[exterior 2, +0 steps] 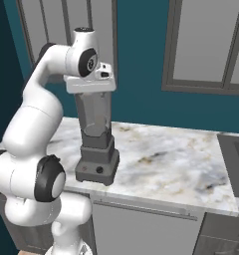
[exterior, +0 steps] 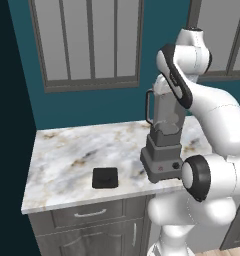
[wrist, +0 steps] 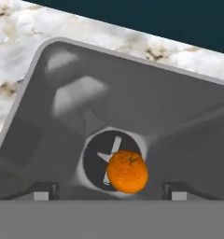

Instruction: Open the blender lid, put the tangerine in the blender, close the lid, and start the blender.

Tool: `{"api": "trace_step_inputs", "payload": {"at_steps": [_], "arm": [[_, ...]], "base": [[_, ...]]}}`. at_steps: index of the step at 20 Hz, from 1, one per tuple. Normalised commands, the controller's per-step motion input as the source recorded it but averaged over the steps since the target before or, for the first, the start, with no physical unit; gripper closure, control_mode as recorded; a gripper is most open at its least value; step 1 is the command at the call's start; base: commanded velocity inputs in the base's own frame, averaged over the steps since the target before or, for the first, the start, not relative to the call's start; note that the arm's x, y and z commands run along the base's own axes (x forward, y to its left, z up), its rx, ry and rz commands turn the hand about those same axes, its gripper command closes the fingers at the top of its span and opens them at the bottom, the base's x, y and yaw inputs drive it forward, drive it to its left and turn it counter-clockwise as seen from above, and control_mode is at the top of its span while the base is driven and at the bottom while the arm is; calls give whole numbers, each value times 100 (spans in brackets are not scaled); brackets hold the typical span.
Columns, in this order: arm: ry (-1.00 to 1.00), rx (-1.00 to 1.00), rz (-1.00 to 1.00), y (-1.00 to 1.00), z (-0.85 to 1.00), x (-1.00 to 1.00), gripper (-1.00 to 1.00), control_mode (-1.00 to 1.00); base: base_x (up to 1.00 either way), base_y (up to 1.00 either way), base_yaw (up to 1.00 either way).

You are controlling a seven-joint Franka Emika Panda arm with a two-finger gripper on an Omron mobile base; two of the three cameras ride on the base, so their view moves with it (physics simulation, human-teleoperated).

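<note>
Fingertips: two dark fingertips (wrist: 45, 190) stand well apart at the bottom of the hand view, so the gripper (wrist: 109, 191) is spread and holds nothing.
Tangerine: the tangerine (wrist: 127, 171) lies at the bottom of the pitcher, resting against the blade hub and a little off its centre.
Blender: the blender (exterior: 163, 145) stands at the near edge of the marble counter (exterior: 67, 155), to the right; its mouth is open, with the hand directly above it.
Blender lid: the blender lid (exterior: 105, 177) lies flat on the counter to the left of the blender, near the front edge and well apart from the base.
Step in hand: fruit appears delivered; fetching the lid looks next.
Risk, rising: the hand sits close over the rim, so a sideways swing before lifting clear could knock the tall pitcher.
Risk, lid pickup: the lid is thin and flat, so spread fingers may slide off or push it toward the counter edge.
Risk, closing: a lid set down tilted or off-square would not seat.
Risk, knob: the small front knob (exterior 2: 98, 170) faces the robot's own bulk; reach may be cramped.
</note>
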Motion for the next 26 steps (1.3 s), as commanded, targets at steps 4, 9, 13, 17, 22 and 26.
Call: {"api": "trace_step_inputs", "payload": {"at_steps": [4,9,13,17,22,26], "arm": [[-1,0,-18,0,61,-7,-100,-100],[-10,0,-12,1,96,-46,-100,-100],[-1,0,-21,30,18,-96,-100,-100],[0,0,-21,67,-37,-100,-100,-100],[0,0,-22,73,-69,-100,-100,-100],[9,0,-23,99,-98,-64,-100,-100]], "base": [[0,0,0],[0,0,0],[0,0,0],[0,0,0],[0,0,0],[0,0,0]]}}
